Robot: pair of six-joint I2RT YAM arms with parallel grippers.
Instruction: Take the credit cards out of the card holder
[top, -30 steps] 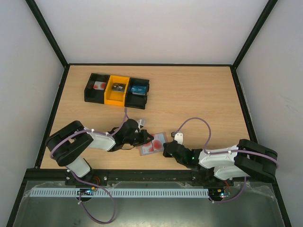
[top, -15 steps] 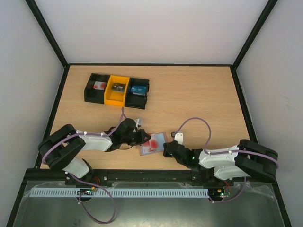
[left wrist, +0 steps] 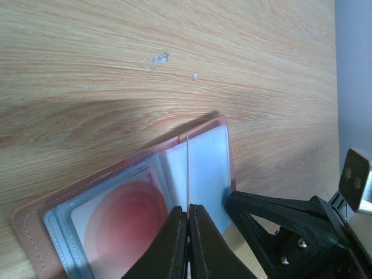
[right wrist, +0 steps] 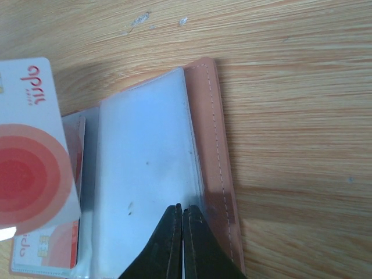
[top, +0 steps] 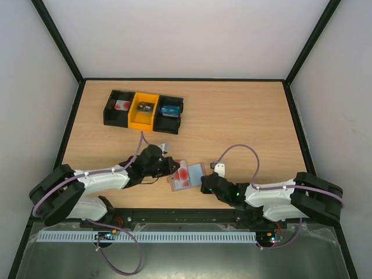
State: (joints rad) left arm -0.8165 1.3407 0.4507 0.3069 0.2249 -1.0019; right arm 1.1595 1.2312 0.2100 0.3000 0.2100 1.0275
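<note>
The card holder point(top: 196, 172) lies open and inside-up on the wooden table point(top: 250, 116) near its front edge, between the two grippers. Its long axis runs left to right, the right end tipped slightly away, and the fold runs across it. The left arm point(top: 102, 177) stretches low from its base towards the right, and the left gripper point(left wrist: 188, 208) is clamped narrow on a white credit card point(right wrist: 29, 168) with red rings. The card shows edge-on from the left wrist and is held over the holder's left half; whether it is fully out of the pocket cannot be told. A second card point(left wrist: 125, 226) sits in the left pocket. The right arm point(top: 270, 195) lies folded low, its forearm pointing left; the right gripper point(right wrist: 182, 210) has its fingers together, tips on the near edge of the clear right panel. A row of bins point(top: 143, 110) stands well apart at the back left
</note>
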